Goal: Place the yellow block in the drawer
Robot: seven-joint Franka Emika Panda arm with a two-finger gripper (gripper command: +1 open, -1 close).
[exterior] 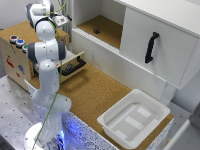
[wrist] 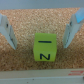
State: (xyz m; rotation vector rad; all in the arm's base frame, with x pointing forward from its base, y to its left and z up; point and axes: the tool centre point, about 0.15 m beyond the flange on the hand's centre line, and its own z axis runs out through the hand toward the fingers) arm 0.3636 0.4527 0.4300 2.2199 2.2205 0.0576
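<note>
On the exterior view's left, a small light plywood box cabinet [exterior: 15,62] sits on a cork-topped counter [exterior: 100,92], with coloured round caps on its top. Its plywood drawer with a black bar handle [exterior: 73,66] is pulled open, just right of the white Franka arm [exterior: 46,75]. The arm rises from its base at the lower left, folds over the cabinet, and points its wrist down toward the cork behind it.

In the wrist view, the gripper [wrist: 39,31] has its two pale fingers [wrist: 7,31] spread wide, holding nothing. A small yellow-green cube printed with black letters [wrist: 44,47] rests on the cork between them, touching neither.

Judging from this, the grasp is the step in hand: descend straight, keep the cube centred, and close squarely on opposite flat faces.

Farther right stand a large white cabinet door with a black handle [exterior: 152,47] and a white plastic tub [exterior: 134,120].
</note>
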